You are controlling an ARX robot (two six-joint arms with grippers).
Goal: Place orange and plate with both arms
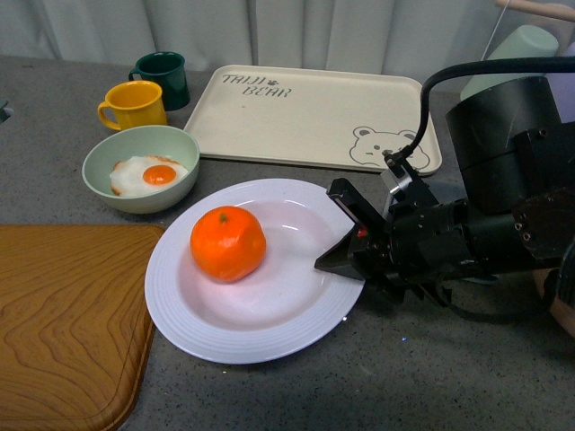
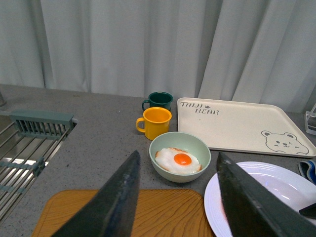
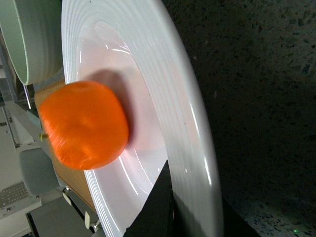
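The orange (image 1: 228, 243) lies in the left part of the white plate (image 1: 207, 323), which rests on the grey table. My right gripper (image 1: 346, 242) is shut on the plate's right rim, one finger over the rim and one under it. In the right wrist view the orange (image 3: 83, 124) sits in the plate (image 3: 168, 94) and my dark finger (image 3: 158, 207) presses on the rim. My left gripper (image 2: 177, 197) is open and empty, held above the table; its fingers frame the egg bowl and the plate's edge (image 2: 217, 197). It is out of the front view.
A pale green bowl with a fried egg (image 1: 141, 168), a yellow mug (image 1: 135, 104) and a dark green mug (image 1: 163, 77) stand at the back left. The cream bear tray (image 1: 314, 112) lies behind the plate. A wooden board (image 1: 63, 314) lies left of it. A dish rack (image 2: 24, 143) is further left.
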